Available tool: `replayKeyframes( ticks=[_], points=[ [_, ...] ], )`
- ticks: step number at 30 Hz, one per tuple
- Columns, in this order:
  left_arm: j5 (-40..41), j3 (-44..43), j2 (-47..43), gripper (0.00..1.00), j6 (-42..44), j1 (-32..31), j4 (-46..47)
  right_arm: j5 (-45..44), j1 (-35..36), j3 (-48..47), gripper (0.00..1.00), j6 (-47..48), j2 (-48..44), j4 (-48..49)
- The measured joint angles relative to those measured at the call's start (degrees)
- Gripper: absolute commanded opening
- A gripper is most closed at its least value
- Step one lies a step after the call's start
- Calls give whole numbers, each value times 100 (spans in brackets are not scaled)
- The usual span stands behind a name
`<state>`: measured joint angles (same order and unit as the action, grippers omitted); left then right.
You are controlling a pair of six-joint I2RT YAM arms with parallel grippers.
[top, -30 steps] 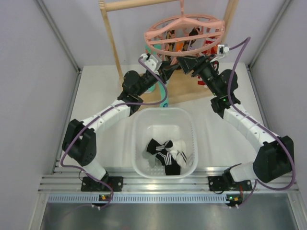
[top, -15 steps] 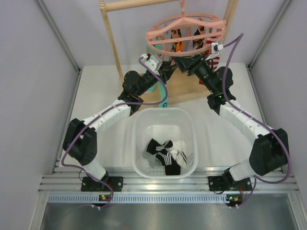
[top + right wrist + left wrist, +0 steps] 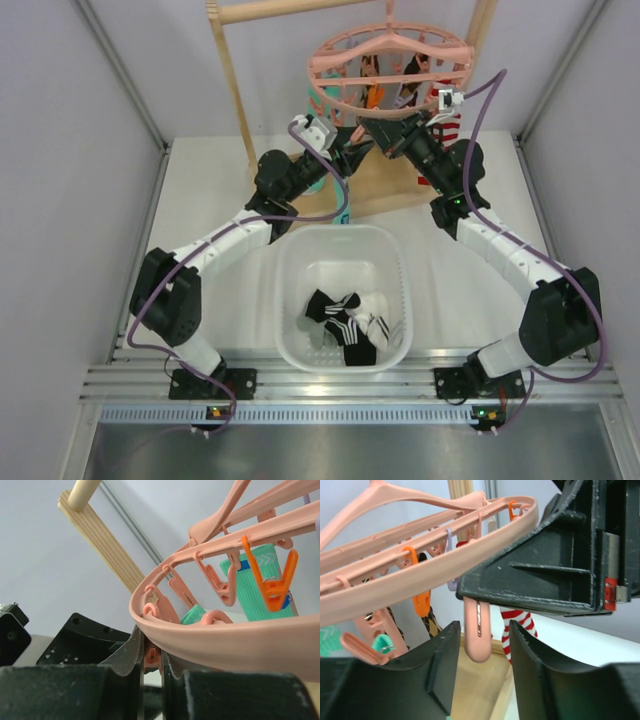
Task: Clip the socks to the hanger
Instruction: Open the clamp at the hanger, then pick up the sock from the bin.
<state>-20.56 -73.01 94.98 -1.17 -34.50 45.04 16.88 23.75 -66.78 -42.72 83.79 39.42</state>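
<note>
Gripping now: my right pincer is pressed together on the top of a pink clip peg that dangles from the near rim of the round pink hanger.
My left pincer: fingers apart, one on each side of that peg's lower end, holding nothing.
Task socks: the ones I can see lie in the white basket on the surface, near centre, well apart from both pincers.
Risk, empty peg: neither pincer carries a sock, so squeezing the peg open would achieve nothing.
Risk, swing: the hanger hangs free from the wooden rack. A sideways pull from my right pincer could tilt it and slip the peg loose.
Risk, collision: my pincers crowd just beside each other under the rim, so closing the left one carelessly could knock the right.
Risk, snag: a red-and-white striped sock hangs behind the peg and could catch on a finger.
</note>
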Motion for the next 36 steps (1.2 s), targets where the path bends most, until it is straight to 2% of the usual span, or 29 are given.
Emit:
replayKeyframes(
  ticks=[4, 8, 12, 15, 18, 21, 23, 25, 29, 36],
  points=[
    [-96, 243, -203, 62, 11, -2, -140, 11, 7, 0, 0, 0, 0, -9],
    [-319, 396, -660, 63, -107, 157, -750, 17, 4, 0, 0, 7, 0, -20],
    [-1036, 400, -1386, 61, -339, 822, -1740, 28, 4, 0, 0, 22, 0, -24],
    [-1891, 28, -1838, 56, 83, 1447, -3346, 46, 4, 0, 0, 72, 0, -31],
    [-2627, -439, -2031, 57, 1106, 1609, -5239, 72, 4, 0, 0, 120, 0, -33],
    [-3071, -662, -2081, 53, 2218, 1550, -7117, 87, 2, 0, 0, 181, 0, -39],
    [-3099, -706, -2000, 54, 2959, 1462, -8319, 96, -2, 0, 0, 225, 0, -48],
    [-2975, -647, -1880, 55, 3379, 1368, -9103, 101, -15, 0, 0, 267, 0, -66],
    [-2568, -79, -1902, 57, 3683, 1047, -9753, 98, -31, -2, 0, 323, -2, -149],
    [-1904, 986, -2070, 50, 3652, -341, -9643, 98, -39, -2, 0, 420, -7, -197]
  ],
)
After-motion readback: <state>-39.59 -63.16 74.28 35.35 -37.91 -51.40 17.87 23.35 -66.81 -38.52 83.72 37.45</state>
